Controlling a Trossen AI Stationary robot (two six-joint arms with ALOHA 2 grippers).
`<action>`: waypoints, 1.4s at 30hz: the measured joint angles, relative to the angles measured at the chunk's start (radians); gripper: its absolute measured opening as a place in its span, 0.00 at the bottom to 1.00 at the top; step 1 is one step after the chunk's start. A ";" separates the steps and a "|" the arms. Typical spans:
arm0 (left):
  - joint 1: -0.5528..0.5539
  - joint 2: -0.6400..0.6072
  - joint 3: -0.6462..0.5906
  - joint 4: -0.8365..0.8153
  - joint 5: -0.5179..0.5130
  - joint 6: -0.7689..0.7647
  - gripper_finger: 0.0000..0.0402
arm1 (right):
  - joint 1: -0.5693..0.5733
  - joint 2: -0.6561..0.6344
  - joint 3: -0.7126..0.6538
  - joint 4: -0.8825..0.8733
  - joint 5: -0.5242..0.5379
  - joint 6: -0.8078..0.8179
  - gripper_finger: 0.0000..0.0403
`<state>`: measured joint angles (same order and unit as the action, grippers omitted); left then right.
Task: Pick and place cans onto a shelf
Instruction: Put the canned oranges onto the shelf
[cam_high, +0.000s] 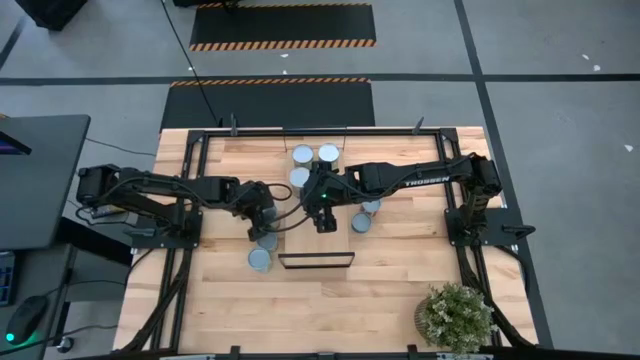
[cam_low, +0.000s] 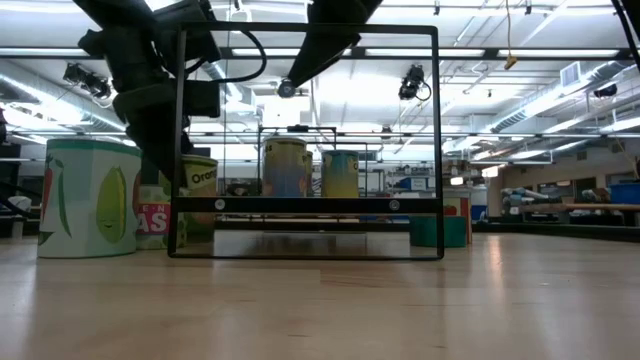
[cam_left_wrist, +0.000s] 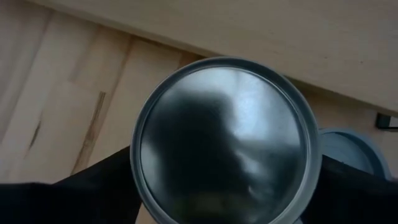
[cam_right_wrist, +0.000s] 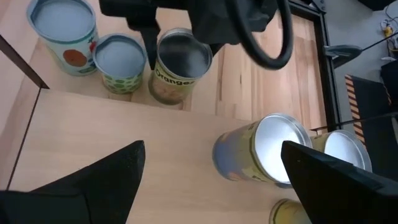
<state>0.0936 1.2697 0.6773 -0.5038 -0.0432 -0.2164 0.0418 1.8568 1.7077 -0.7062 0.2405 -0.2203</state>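
My left gripper (cam_high: 262, 214) is shut on a can labelled "Orange" (cam_right_wrist: 177, 68), just left of the shelf; the can's round top fills the left wrist view (cam_left_wrist: 224, 137). The shelf is a light-wood board (cam_right_wrist: 124, 130) in a black metal frame (cam_low: 310, 205), with its lip (cam_high: 316, 260) toward the near edge. My right gripper (cam_right_wrist: 217, 186) is open and empty above the board. Two cans (cam_high: 259, 260) stand on the table near-left of the shelf. Other cans (cam_high: 302, 155) (cam_high: 366, 215) stand at its far end and under the right arm. My left gripper pinches the Orange can between its two fingers (cam_left_wrist: 93, 186), on opposite sides of the wall just under the top rim (cam_right_wrist: 152, 59). The fingers come from above, pointing down. The can is upright. I cannot tell whether its bottom is on the table or just above it.
A potted plant (cam_high: 455, 315) stands at the table's near right corner. Black frame rails (cam_high: 190, 180) run along the table's left, right and far sides. Bare tabletop (cam_high: 330, 310) lies near the front edge.
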 joint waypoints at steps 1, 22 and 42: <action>0.000 0.000 0.000 0.001 0.000 0.000 0.80 | -0.001 0.000 0.000 -0.004 0.000 0.000 0.95; -0.021 0.054 0.470 -0.315 0.027 0.016 0.79 | -0.052 -0.217 -0.053 -0.109 -0.030 0.045 0.93; 0.022 0.573 0.977 -0.298 0.047 0.211 0.80 | -0.185 -0.644 -0.467 0.153 -0.143 -0.007 0.93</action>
<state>0.1160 1.8432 1.6544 -0.8019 0.0036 -0.0051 -0.1428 1.2129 1.2407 -0.5532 0.0978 -0.2271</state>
